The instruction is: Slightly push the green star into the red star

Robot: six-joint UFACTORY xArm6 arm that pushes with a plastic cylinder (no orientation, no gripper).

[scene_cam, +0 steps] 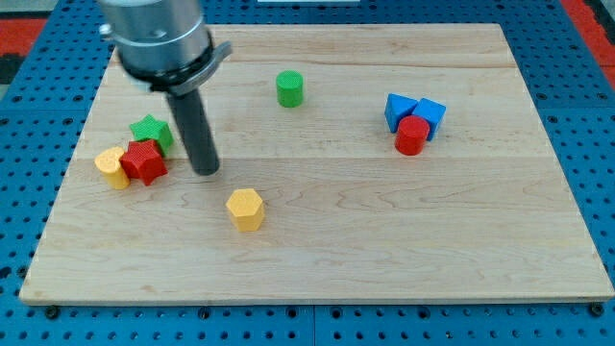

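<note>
Green star [149, 131] touching red star [145, 160], sitting at ten o'clock from my tip [206, 171], just beside; plain rod, no jaws.

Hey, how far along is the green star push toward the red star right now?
Looks essentially done: the green star sits against the red star, with no gap visible between them, and the yellow block touches the red star's other side. In hand: my tip rests on the board just to the view's right of both stars, apart from them. Left: probably nothing beyond backing away, though how firm the contact is can't be told.
</note>
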